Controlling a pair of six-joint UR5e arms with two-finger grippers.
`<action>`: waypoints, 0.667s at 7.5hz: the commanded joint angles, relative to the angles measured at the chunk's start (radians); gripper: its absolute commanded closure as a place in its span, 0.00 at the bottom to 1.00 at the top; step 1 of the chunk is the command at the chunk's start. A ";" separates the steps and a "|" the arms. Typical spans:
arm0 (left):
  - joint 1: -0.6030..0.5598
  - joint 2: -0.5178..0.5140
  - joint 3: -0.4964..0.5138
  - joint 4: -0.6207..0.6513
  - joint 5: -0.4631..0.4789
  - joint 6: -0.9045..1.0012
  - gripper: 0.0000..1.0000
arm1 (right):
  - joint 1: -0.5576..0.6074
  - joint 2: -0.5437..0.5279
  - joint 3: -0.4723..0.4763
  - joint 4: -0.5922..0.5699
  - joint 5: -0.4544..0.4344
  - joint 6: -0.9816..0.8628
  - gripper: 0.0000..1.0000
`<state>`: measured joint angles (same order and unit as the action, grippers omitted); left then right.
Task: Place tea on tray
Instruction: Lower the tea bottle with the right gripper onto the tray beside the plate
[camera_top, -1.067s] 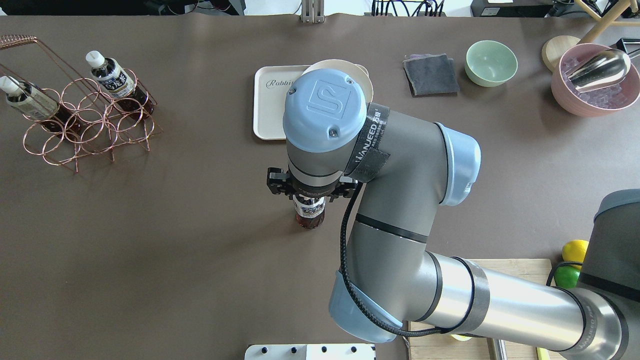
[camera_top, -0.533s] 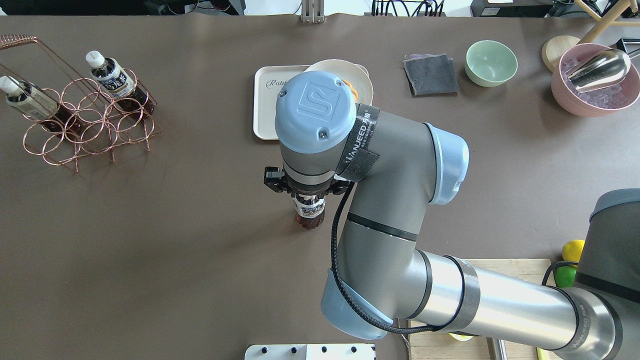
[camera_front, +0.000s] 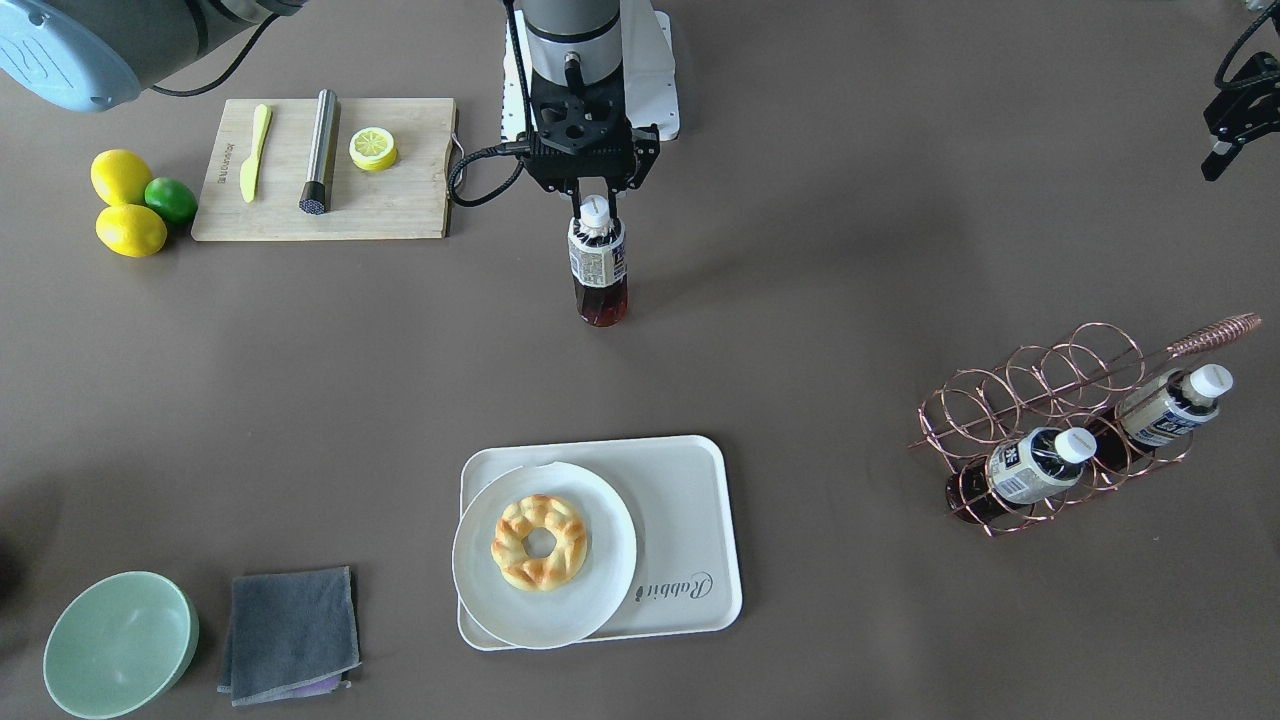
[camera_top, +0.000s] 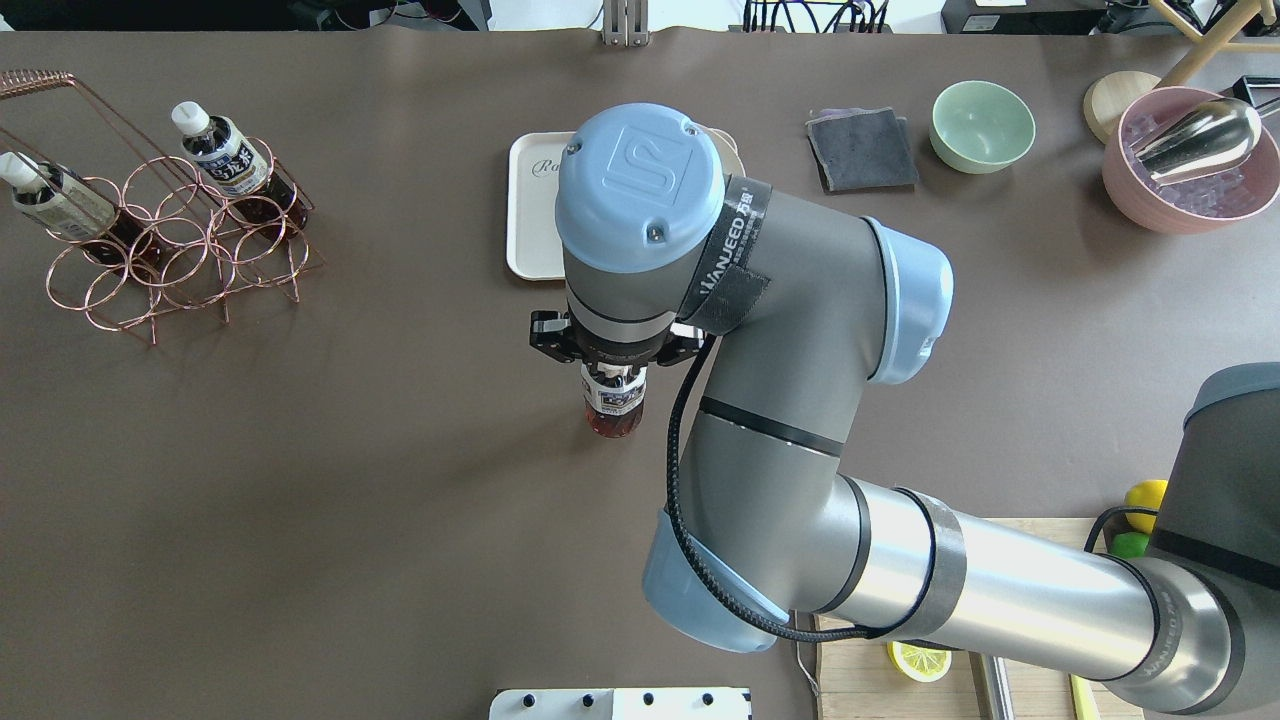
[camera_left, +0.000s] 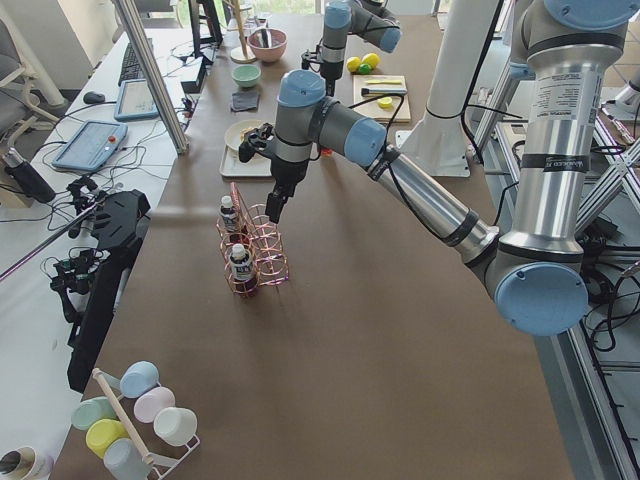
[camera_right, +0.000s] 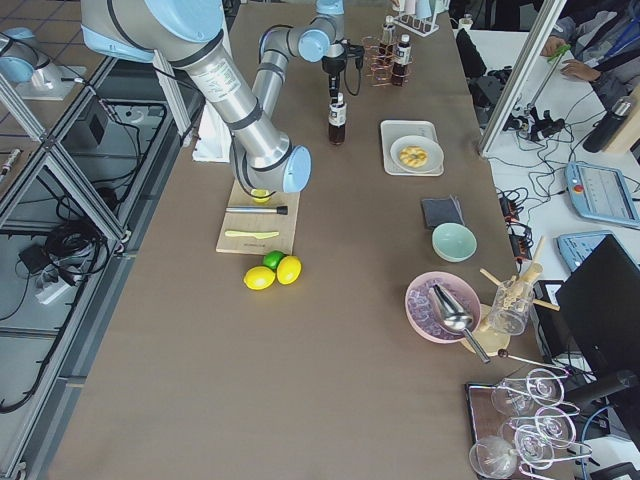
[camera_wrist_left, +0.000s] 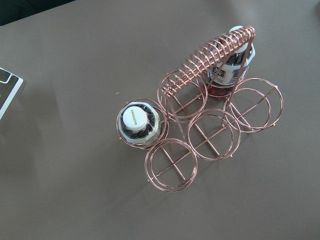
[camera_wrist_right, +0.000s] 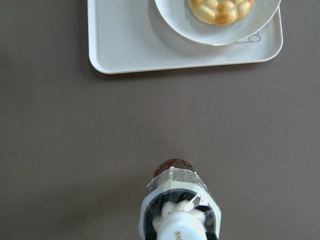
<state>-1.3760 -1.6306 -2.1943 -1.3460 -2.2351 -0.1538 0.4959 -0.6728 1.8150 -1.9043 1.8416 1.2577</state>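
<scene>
One tea (camera_front: 598, 262) is pinched at the cap by right gripper (camera_front: 594, 203), kept upright for set-down | well short of tray (camera_front: 690, 510), bare half beside plate (camera_front: 612, 560) judged reserved | left gripper (camera_front: 1232, 120): spread or pressed cannot be told.

Brown tabletop (camera_front: 600, 390) runs unbroken from tea (camera_front: 598, 265) to tray (camera_front: 690, 520), plate (camera_front: 610, 560) covers one tray half, lettered half bare

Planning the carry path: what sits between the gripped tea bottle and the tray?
Nothing; only bare table separates the tea bottle, held by the right gripper, from the tray. The front-facing and right wrist views show it.
</scene>
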 joint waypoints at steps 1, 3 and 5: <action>0.000 0.001 -0.004 -0.001 0.000 -0.001 0.03 | 0.119 0.045 -0.017 -0.005 0.068 -0.106 1.00; -0.002 0.059 -0.042 -0.018 -0.001 -0.001 0.03 | 0.209 0.199 -0.261 0.013 0.113 -0.164 1.00; -0.002 0.132 -0.061 -0.086 -0.001 -0.003 0.03 | 0.266 0.323 -0.596 0.248 0.148 -0.165 1.00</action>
<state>-1.3767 -1.5558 -2.2396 -1.3787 -2.2364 -0.1556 0.7101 -0.4542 1.4980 -1.8437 1.9584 1.1006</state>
